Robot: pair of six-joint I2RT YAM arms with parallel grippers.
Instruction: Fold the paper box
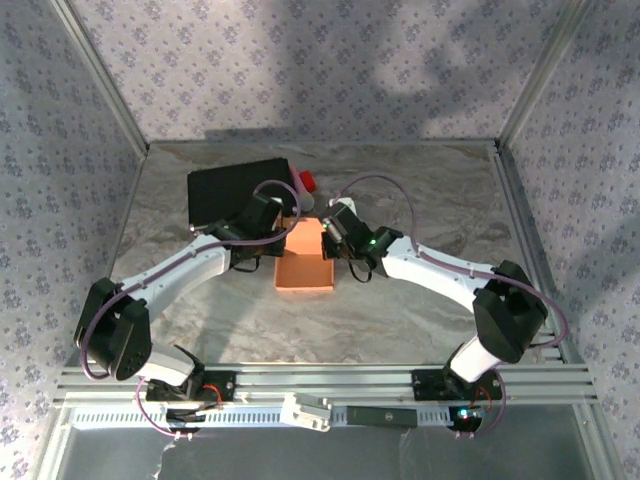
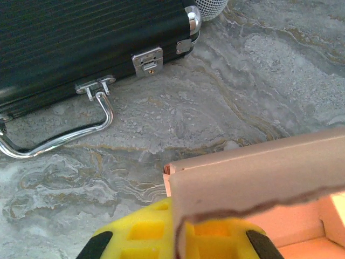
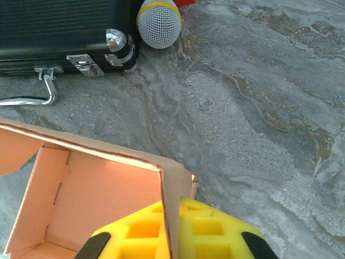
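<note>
Salmon-orange cardboard: the paper box (image 1: 303,268) lies in the middle of the table (image 1: 430,190), open on top, with its walls standing up.
Box position: it is just in front of the black case (image 1: 235,190), between the two grippers, and apart from the case.
Left gripper (image 2: 175,237): its yellow pads (image 2: 143,232) stand on both sides of one box wall, and the jaws are narrow and hold this wall.
Right gripper (image 3: 170,237): the yellow pads (image 3: 215,232) press the corner wall of the box from both sides, so the jaws are closed on the cardboard.
Top view: both grippers meet at the far end of the box, the left one (image 1: 288,232) at the left corner and the right one (image 1: 326,240) at the right corner.
Black case: it is flat and closed, with a metal latch (image 2: 147,61) and a chrome handle (image 2: 64,135) lying on the table.
Microphone (image 3: 159,21): it has a mesh head with a yellow band and lies just beside the corner of the case.
Table: grey marble pattern.
</note>
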